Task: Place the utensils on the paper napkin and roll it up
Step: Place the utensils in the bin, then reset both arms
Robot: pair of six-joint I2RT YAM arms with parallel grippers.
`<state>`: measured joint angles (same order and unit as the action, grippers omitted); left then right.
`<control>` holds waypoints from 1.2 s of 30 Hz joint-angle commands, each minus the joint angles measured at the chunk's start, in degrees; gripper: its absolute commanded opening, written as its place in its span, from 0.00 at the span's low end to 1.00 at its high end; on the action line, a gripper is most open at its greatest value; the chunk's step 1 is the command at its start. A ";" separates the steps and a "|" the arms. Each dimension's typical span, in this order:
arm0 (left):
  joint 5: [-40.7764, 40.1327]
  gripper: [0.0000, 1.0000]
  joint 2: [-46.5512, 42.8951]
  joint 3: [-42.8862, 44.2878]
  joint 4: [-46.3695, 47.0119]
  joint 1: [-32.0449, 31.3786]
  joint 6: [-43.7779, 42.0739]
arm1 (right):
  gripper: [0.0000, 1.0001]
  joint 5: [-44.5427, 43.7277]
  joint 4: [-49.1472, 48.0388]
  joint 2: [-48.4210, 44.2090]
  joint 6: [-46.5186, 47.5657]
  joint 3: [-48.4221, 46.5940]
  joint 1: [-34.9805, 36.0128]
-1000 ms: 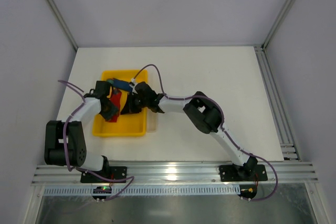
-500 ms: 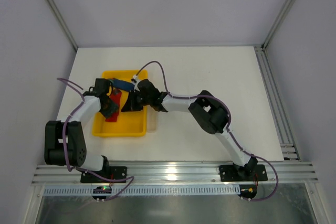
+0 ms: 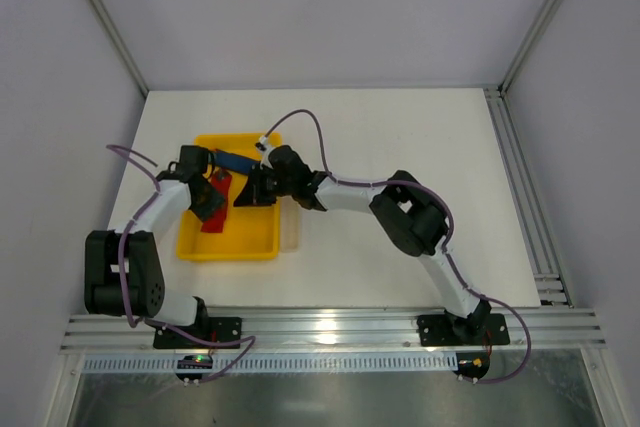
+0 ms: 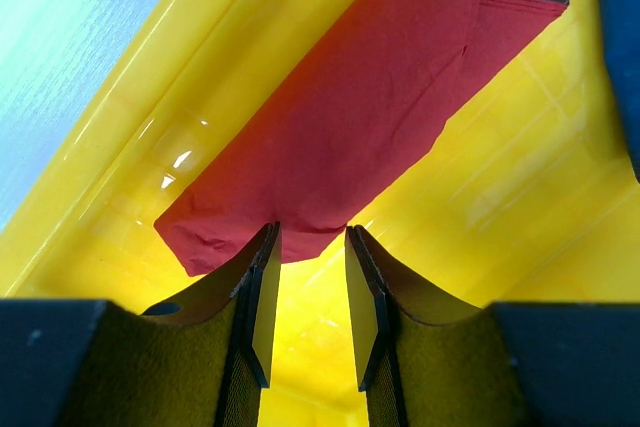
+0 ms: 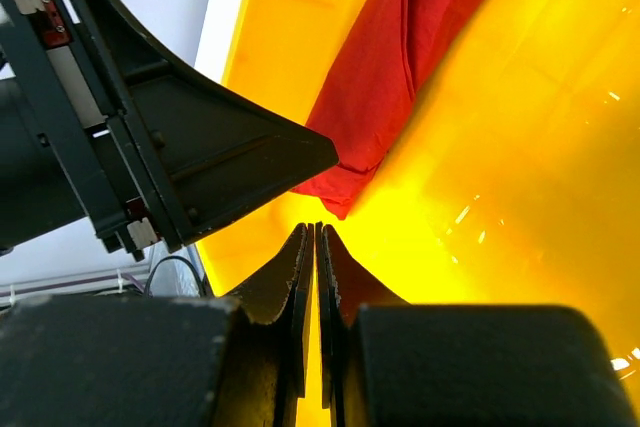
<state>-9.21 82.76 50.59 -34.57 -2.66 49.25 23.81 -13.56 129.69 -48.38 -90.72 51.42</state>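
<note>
The paper napkin (image 4: 340,117) is a narrow red fold lying slantwise on the floor of the yellow tray (image 4: 140,127). In the top view the napkin (image 3: 213,220) shows partly under the left arm. My left gripper (image 4: 308,239) is open. Its fingertips stand at the napkin's near end, with its edge showing between them. My right gripper (image 5: 315,229) is shut on nothing and hovers low over the tray floor, just short of the napkin's tip (image 5: 395,57). The utensils are partly in view at the napkin's far end.
A blue stick (image 3: 235,160) lies at the far end of the tray (image 3: 230,252), which sits left of centre on the white table. Both grippers (image 3: 208,202) (image 3: 256,190) crowd inside the tray. The left gripper's black finger (image 5: 200,147) looms close beside the right one.
The right gripper has shifted a little toward the tray's far end and its elbow has swung right. The left jaws have spread very slightly. The napkin has stayed put.
</note>
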 commanded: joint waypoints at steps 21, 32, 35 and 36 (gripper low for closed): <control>8.94 0.99 -21.40 9.80 1.95 -20.71 -7.77 | 0.98 -31.08 30.92 -46.25 11.12 21.70 -1.67; 14.22 1.00 -38.36 1.19 6.61 -37.15 -9.00 | 0.98 -43.50 47.94 -77.90 7.60 35.16 0.44; 14.66 1.00 -41.96 -1.10 7.58 -38.12 -8.83 | 0.98 -42.89 46.09 -85.11 7.51 39.03 0.52; 14.66 1.00 -42.68 -1.98 7.76 -38.13 -8.82 | 0.98 -42.97 45.91 -86.78 7.77 39.99 0.52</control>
<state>4.01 42.78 49.93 -30.17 -40.32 41.28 -16.86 31.97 47.11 -40.25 -52.64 51.55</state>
